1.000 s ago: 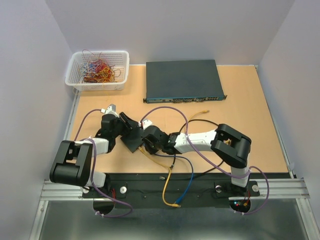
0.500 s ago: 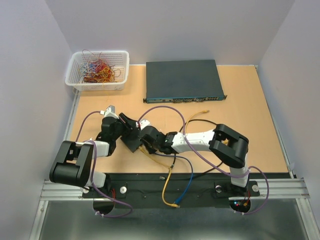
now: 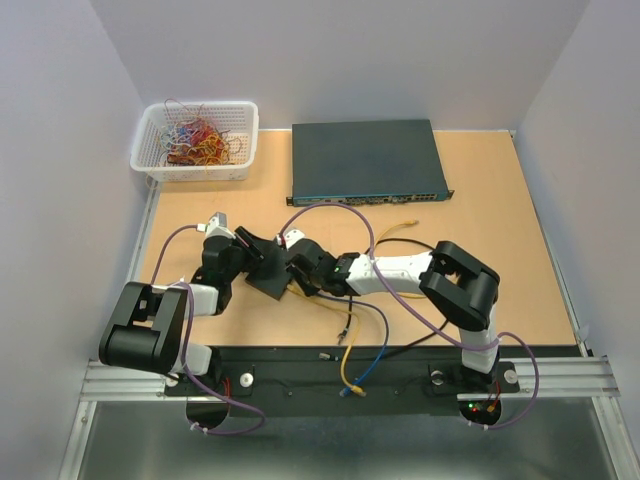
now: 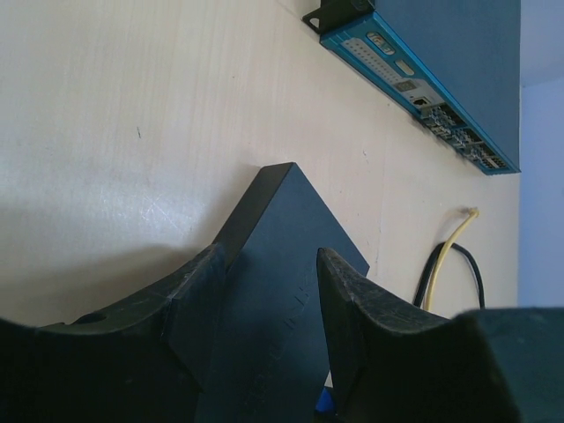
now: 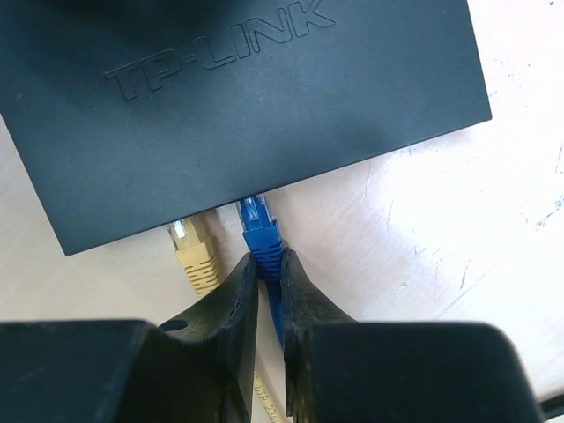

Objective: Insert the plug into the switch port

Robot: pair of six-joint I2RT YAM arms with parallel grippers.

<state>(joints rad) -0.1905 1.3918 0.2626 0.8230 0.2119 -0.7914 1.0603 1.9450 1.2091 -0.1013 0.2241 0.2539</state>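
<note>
On the near side of the TP-Link switch box (image 3: 268, 278), a blue cable (image 3: 384, 340) and a yellow cable (image 3: 343, 362) trail off over the table's front edge.

Both run up to the box's near long edge. There the right gripper (image 5: 269, 264) is pinched tight on the boot of the blue plug (image 5: 258, 225). The plug's nose sits at the port edge (image 5: 256, 197), pointing straight into the box, but the box lid hides how deep it has gone. Just beside it along the same edge, a yellow plug (image 5: 196, 251) sits in the neighbouring socket.

The box lies flat on the table (image 3: 500, 250), logo side up. At its other side the left gripper (image 4: 271, 264) straddles one corner, its fingers part open, not clamped on the box.

Beyond the box, toward the right arm's side, a loose yellow lead (image 4: 443, 260) and a black lead (image 4: 477, 269) lie on the wood, apart from the box.

Farther back, well clear of the box, the dark grey-blue rack switch (image 3: 365, 160) lies along the back of the table. A white basket of coloured wires (image 3: 195, 140) stands in the far corner on the left arm's side.
</note>
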